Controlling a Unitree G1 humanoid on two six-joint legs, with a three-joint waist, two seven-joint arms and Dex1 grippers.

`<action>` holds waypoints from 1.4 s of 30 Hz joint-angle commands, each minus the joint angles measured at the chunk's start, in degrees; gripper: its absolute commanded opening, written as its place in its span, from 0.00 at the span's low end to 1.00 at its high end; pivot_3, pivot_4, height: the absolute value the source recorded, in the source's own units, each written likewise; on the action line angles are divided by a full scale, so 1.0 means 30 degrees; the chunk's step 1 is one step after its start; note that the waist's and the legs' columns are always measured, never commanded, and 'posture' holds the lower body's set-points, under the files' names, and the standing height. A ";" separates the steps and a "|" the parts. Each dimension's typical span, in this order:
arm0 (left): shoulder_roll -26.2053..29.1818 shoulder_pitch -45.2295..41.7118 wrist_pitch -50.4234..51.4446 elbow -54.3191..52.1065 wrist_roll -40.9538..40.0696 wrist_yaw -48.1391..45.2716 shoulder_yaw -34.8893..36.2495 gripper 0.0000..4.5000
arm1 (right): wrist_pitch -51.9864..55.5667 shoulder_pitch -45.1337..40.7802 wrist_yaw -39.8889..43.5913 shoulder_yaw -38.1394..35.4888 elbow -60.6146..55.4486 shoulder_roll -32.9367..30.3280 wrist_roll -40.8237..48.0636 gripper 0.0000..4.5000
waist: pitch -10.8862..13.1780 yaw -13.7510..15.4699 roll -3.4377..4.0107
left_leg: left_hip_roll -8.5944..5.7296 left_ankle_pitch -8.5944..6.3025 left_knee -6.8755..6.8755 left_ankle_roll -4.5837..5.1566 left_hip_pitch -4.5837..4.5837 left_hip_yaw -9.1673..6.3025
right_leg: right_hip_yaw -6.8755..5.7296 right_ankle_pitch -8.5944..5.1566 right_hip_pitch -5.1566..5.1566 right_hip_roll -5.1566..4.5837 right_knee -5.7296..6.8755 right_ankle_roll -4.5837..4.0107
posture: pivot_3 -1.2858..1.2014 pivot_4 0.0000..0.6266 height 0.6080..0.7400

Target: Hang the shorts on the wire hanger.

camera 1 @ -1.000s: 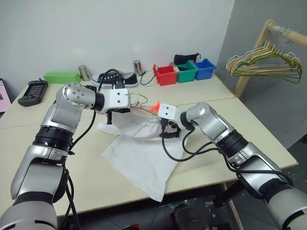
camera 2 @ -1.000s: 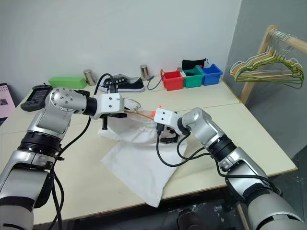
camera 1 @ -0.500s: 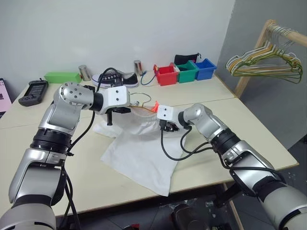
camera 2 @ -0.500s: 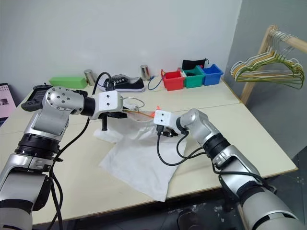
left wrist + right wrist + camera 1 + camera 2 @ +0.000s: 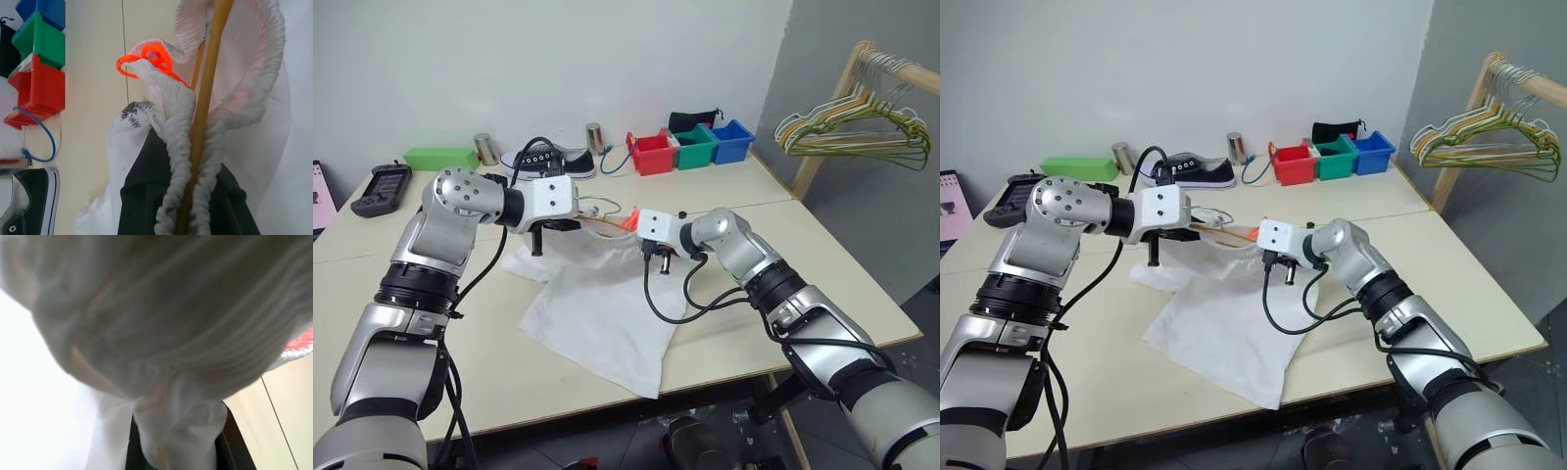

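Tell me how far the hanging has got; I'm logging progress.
Done: the wire hanger runs through the gathered waistband of the shorts. In hand: left gripper pinches hanger and waistband; right gripper is shut on fabric. Left: the shorts mostly lie on the table.

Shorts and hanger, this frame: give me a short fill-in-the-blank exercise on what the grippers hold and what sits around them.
1. The left gripper is shut on the wire hanger and the gathered ____ of the shorts.
2. The right gripper is shut on the ____.
3. Between the red bin and the blue bin stands a ____ bin.
4. The sneaker on the table is ____ with a white sole.

Missing words: waistband; shorts; green; black
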 commanded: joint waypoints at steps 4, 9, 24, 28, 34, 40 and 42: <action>0.0711 -0.0754 -0.1000 0.0682 -0.0597 -0.0056 0.1114 0.22 | 0.0766 0.0368 0.0540 -0.0565 -0.2508 -0.0520 -0.0132 0.00 | -0.0001 -0.0002 -0.0001 | 0.0001 0.0000 0.0000 -0.0001 0.0001 -0.0004 | -0.0002 0.0000 0.0000 0.0000 0.0001 0.0000 | 0.43 0.02 1.00; 0.1195 -0.0907 -0.1148 0.1315 -0.0765 -0.0419 0.1244 0.45 | 0.1610 0.0902 0.0869 -0.0980 -0.4477 -0.0758 0.0314 0.00 | -0.0001 -0.0011 -0.0001 | 0.0000 0.0001 0.0000 -0.0001 0.0000 -0.0004 | -0.0002 0.0000 0.0000 0.0000 0.0001 0.0001 | 0.43 0.01 1.00; 0.2908 -0.1151 0.1434 0.0830 -0.2906 -0.2492 0.2815 0.99 | 0.4438 0.1993 0.1196 -0.2228 -0.7158 -0.1273 0.1321 0.00 | -0.0003 0.0005 -0.0004 | 0.0003 0.0003 0.0000 -0.0005 0.0001 -0.0011 | -0.0013 -0.0001 0.0000 0.0001 0.0004 0.0001 | 0.43 0.02 1.00; 0.3707 -0.1782 0.1955 0.1485 -0.3223 -0.2142 0.3517 0.99 | 0.5404 0.2159 0.1202 -0.2763 -0.7251 -0.1449 0.1894 0.00 | -0.0003 0.0047 -0.0005 | 0.0007 0.0003 -0.0001 -0.0005 0.0002 -0.0009 | -0.0011 -0.0001 -0.0003 0.0004 0.0005 0.0001 | 0.44 0.02 1.00; 0.4124 -0.1266 0.4254 0.0391 -0.4650 -0.1684 0.5118 0.99 | 0.6925 0.3121 0.1074 -0.3883 -0.8354 -0.2576 0.2628 0.00 | -0.0001 0.0534 -0.0003 | 0.0008 0.0003 -0.0002 -0.0005 0.0002 -0.0004 | -0.0013 -0.0003 -0.0001 0.0002 -0.0001 0.0002 | 0.44 0.03 1.00; 0.1844 0.2859 0.7941 -0.5666 -0.7192 0.1682 0.7031 0.99 | 1.2207 0.6460 -0.0925 -0.6983 -1.3368 -0.3806 0.3389 0.00 | -0.0001 0.1080 -0.0002 | 0.0020 0.0002 -0.0006 -0.0006 -0.0011 0.0014 | -0.0006 -0.0006 -0.0002 0.0002 -0.0018 -0.0001 | 0.43 0.05 1.00; 0.0231 0.3835 0.8950 -0.7597 -0.7710 0.3717 0.7359 0.99 | 1.4312 0.7833 -0.1882 -0.7976 -1.5493 -0.3943 0.3476 0.00 | -0.0004 0.1546 -0.0008 | 0.0027 0.0001 0.0002 -0.0008 -0.0010 0.0001 | -0.0016 -0.0009 0.0026 0.0001 -0.0028 -0.0005 | 0.42 0.05 1.00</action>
